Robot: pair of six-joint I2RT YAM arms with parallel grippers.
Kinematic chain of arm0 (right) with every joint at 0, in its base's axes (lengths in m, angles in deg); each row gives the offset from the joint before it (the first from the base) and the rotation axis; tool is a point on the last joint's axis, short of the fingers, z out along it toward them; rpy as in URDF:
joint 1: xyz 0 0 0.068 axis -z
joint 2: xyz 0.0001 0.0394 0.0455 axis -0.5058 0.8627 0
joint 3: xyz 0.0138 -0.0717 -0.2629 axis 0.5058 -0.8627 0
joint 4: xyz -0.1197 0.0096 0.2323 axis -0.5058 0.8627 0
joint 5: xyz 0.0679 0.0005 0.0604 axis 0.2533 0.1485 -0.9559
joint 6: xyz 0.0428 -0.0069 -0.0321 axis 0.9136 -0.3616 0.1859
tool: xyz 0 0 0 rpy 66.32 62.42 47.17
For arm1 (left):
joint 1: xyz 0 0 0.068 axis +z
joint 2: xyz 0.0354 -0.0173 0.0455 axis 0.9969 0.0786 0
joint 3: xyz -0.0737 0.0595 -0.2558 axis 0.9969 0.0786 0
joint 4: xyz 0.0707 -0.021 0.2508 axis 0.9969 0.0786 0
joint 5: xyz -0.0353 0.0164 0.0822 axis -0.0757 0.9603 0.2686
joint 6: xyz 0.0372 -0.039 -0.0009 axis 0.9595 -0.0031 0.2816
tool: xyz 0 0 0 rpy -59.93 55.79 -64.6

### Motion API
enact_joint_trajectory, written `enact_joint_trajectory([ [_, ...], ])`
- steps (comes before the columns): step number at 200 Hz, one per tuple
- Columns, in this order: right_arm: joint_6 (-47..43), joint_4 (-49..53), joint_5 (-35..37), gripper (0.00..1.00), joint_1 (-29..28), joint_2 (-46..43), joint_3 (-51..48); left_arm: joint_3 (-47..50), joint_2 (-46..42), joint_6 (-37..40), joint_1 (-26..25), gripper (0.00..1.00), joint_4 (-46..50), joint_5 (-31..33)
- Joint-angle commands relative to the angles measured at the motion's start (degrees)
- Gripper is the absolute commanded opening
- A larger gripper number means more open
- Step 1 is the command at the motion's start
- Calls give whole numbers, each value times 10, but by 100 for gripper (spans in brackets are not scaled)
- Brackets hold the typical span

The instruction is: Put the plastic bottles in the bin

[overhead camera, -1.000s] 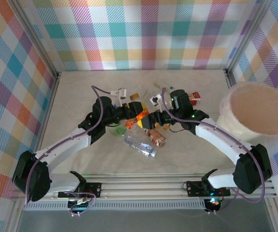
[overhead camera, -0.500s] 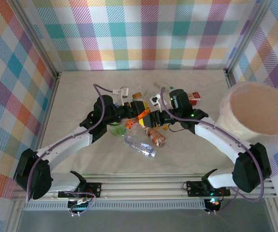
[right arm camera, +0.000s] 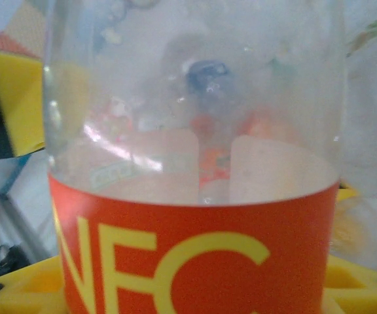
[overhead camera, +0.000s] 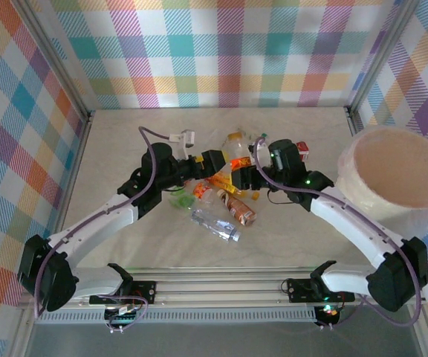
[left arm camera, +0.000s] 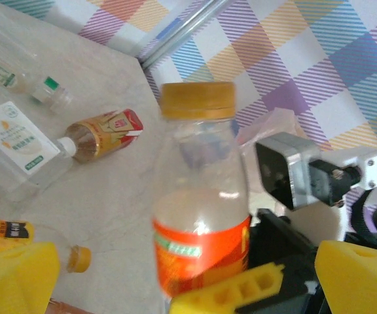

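Note:
An orange-labelled clear bottle (overhead camera: 235,149) with a yellow cap stands upright above the table. My right gripper (overhead camera: 244,168) is shut on its lower part; its yellow fingers (right arm camera: 18,288) flank the orange label (right arm camera: 195,261). My left gripper (overhead camera: 215,161) faces the same bottle (left arm camera: 201,216), open, its yellow fingers (left arm camera: 12,275) far apart on either side. Several other bottles lie below on the table, among them a clear one (overhead camera: 215,225) and a brown one (overhead camera: 240,211). The bin (overhead camera: 377,204) stands at the right edge.
A small red carton (overhead camera: 300,151) lies beyond the right gripper. The left wrist view has a red-and-gold bottle (left arm camera: 103,134), a white-labelled clear bottle (left arm camera: 18,147) and an orange-capped bottle (left arm camera: 78,258) on the table. Checked walls close in the far side.
The orange-labelled bottle has shifted a little farther back and to the right. The right gripper shifted with it toward the far side.

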State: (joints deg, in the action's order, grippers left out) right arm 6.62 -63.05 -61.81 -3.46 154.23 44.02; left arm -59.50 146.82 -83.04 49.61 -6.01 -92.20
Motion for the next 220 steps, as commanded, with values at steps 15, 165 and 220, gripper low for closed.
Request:
enact_joint_trajectory([
  [15, -44, 76, 204, 44, -3, -45, 46, -11, -18, -6, -7, 100, 94, 101],
  [165, -158, 315, 392, 43, 312, -110, 228, -9, 25, -34, -11, 100, 116, 146],
  [220, -168, 340, 354, 43, 466, -106, 183, 18, 15, -12, -11, 100, 100, 156],
])
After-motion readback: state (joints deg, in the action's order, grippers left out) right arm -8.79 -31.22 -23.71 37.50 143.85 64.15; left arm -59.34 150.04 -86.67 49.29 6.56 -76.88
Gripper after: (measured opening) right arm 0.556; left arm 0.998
